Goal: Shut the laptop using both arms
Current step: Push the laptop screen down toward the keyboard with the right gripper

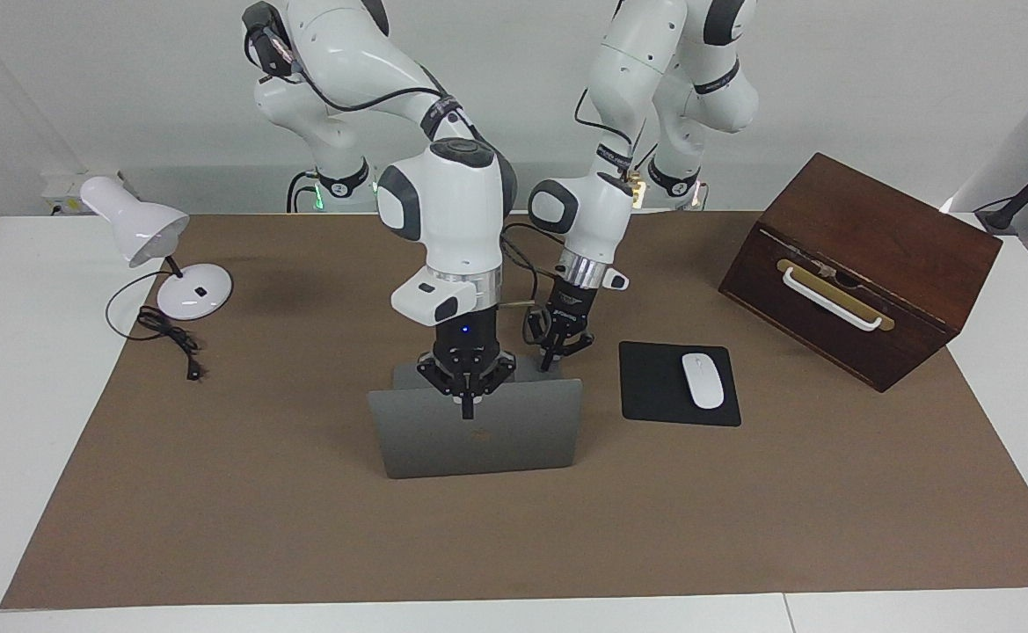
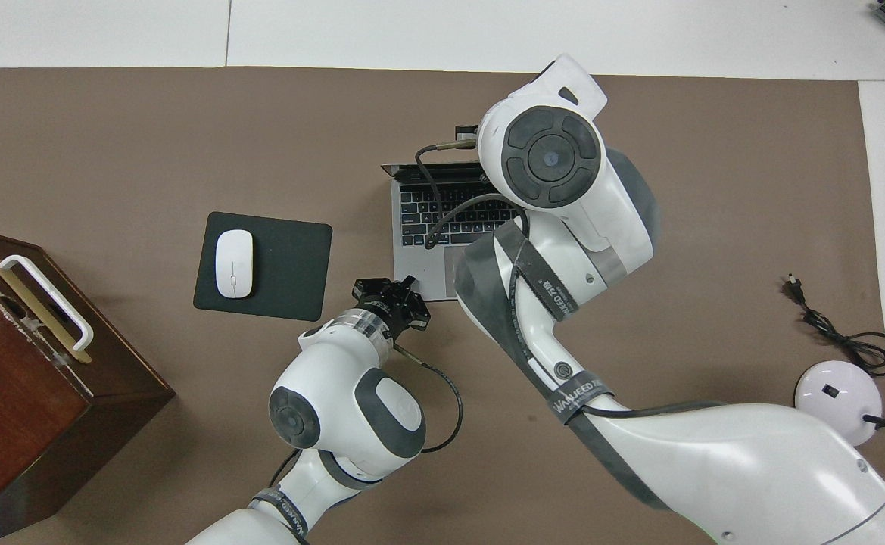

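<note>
"wanjeed" on the grey strap (image 2: 574,393) of the right arm (image 2: 715,462)

You see a white table (image 1: 3,369) whose middle is covered by a brown mat (image 1: 514,527), set against a plain pale wall (image 1: 874,79). Toward the right arm's end stands a white desk lamp (image 1: 162,255) with its black cord (image 1: 171,338) coiled on the mat; toward the left arm's end sits a dark wooden box (image 1: 865,264) with a white handle, turned at an angle. Between box and mat centre lies a black mouse pad (image 1: 650,396) bearing a white mouse (image 1: 703,380).
</note>
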`<state>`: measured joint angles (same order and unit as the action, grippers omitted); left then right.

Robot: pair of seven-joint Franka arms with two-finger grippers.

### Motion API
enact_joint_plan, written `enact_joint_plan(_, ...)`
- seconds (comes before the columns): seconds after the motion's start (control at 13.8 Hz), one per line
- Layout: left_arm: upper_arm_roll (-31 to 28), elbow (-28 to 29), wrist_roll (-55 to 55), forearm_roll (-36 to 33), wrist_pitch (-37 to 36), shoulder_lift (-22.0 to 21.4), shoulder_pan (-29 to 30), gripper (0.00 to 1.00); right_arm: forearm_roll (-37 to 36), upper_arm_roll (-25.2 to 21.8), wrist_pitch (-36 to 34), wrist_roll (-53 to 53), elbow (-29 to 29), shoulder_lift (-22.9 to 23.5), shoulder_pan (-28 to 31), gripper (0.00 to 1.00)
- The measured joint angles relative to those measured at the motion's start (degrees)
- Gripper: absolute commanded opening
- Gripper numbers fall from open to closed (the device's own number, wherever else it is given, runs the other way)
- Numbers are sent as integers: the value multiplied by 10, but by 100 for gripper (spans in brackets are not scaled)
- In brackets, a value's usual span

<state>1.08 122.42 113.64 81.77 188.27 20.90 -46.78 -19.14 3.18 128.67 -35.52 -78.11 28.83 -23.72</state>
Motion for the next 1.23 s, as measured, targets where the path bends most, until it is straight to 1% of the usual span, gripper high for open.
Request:
enact_joint_plan(0.29,0,0,0,0,0,0,0,0,5,2,-2,0,-9,4,-4,0)
enact_joint_plan(0.58,0,0,0,0,0,0,0,0,47,2,-11,0,-14,4,-8,0)
enact_joint_plan(0.87,0,0,0,0,0,0,0,0,53,2,-12,0,-16,4,-8,0)
enact_joint_plan(1.23,0,0,0,0,0,0,0,0,78,2,-12,0,-29,4,-7,0)
